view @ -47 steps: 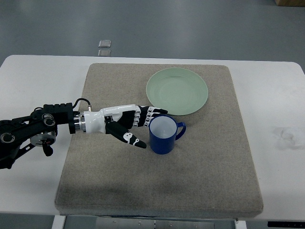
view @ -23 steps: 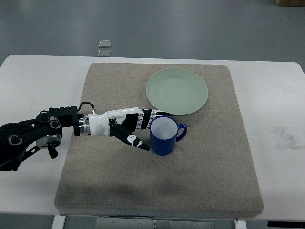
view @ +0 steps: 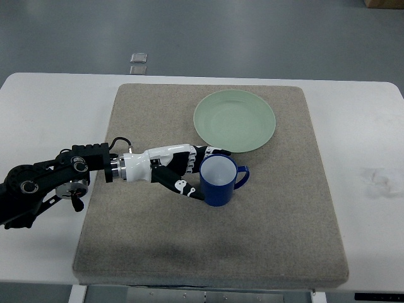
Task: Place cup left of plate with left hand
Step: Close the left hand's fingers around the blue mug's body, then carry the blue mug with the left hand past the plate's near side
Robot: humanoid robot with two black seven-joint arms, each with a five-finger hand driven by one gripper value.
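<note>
Blue mug [view: 220, 181] upright on the grey felt mat [view: 208, 183], just below the pale green plate [view: 235, 120] and near its lower edge, handle pointing right, white inside, not lifted. Left hand [view: 183, 170] reaching in from the left edge across the white table [view: 38, 120], white-and-black fingers [view: 211, 152] wrapped round the far side of the mug, thumb pressed to its near left wall, so closed in a grasp on the mug. Two small square tiles [view: 139, 62] on the floor beyond the table.
</note>
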